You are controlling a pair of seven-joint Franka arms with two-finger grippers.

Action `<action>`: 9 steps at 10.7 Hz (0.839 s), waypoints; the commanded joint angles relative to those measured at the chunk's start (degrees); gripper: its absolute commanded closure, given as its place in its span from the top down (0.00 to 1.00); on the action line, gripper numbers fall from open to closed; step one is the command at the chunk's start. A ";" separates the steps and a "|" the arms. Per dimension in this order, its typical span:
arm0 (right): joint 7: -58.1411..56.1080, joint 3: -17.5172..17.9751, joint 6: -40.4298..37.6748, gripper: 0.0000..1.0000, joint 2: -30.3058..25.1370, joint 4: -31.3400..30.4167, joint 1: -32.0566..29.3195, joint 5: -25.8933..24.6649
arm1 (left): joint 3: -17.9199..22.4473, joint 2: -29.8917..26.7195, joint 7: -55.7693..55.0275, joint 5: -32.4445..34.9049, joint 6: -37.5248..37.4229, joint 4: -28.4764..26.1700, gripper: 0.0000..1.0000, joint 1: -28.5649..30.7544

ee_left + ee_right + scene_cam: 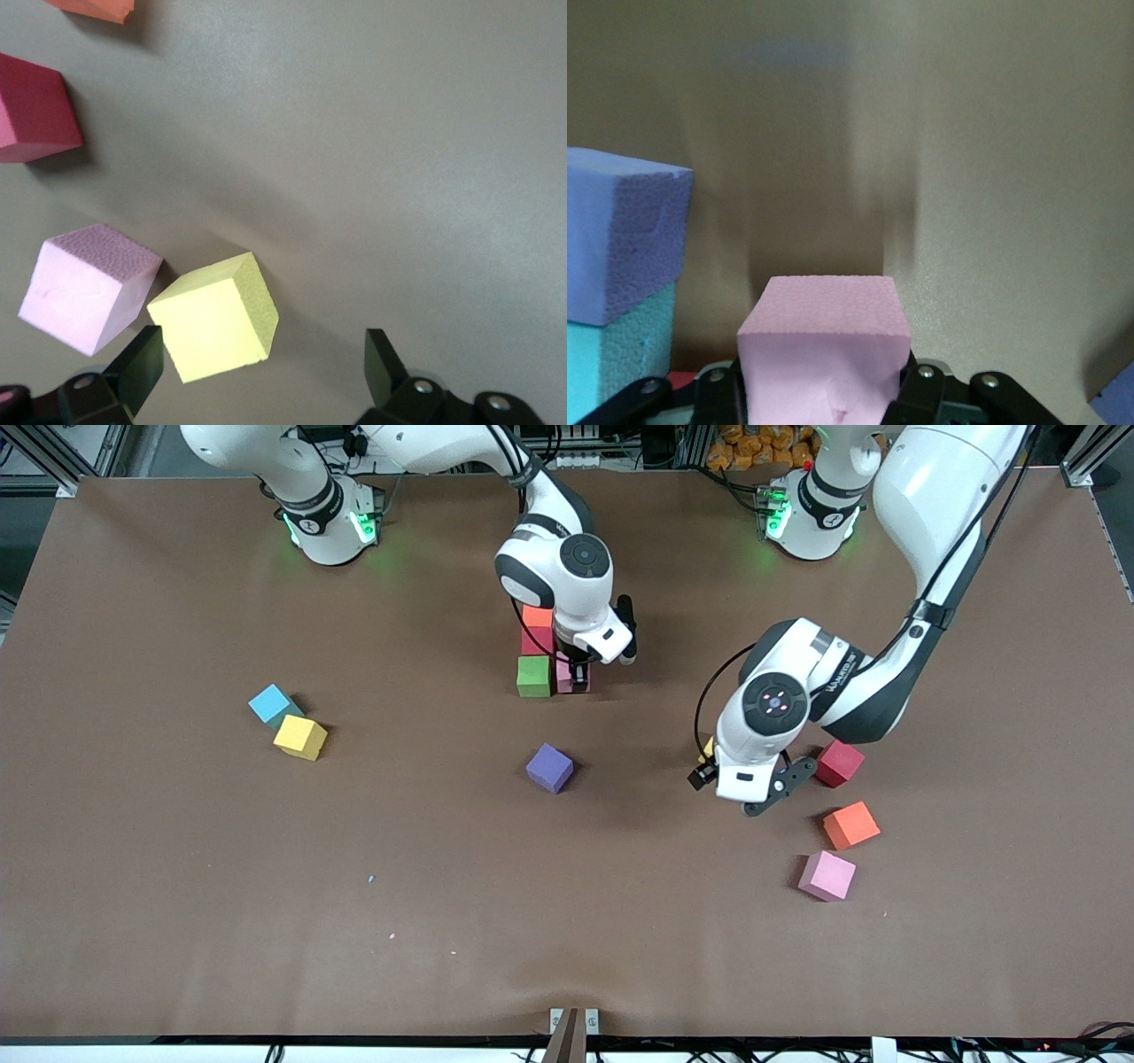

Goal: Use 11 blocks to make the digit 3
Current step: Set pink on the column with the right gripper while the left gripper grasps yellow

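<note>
Nearest the front camera lies a loose pink block (827,875), with an orange block (851,825) and a red block (839,763) just farther off toward the left arm's end, where the left gripper (742,790) hangs wide open over a yellow block (215,318). Mid-table the digit 3 (542,657) is about half built: an orange, red, green, purple and light blue cluster, where the right gripper (574,675) is clamped on another pink block (824,354), setting it beside the green one. Purple (549,767), light blue (269,704) and yellow (300,737) spares wait, so about half of the work looks undone.
</note>
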 commanded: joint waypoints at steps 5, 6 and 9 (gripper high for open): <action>2.78 0.10 1.88 0.16 -0.50 -1.51 -0.41 -0.56 | -1.09 -6.00 -8.04 -0.42 10.64 -13.96 1.00 1.36; 3.05 0.10 2.75 0.16 -0.50 -1.77 -0.41 -0.56 | -1.00 -6.27 -8.05 -0.33 12.42 -15.47 1.00 2.05; 3.05 0.10 3.11 0.16 0.11 -1.77 -0.85 -0.56 | -1.00 -5.75 -8.05 0.10 12.61 -16.36 1.00 2.59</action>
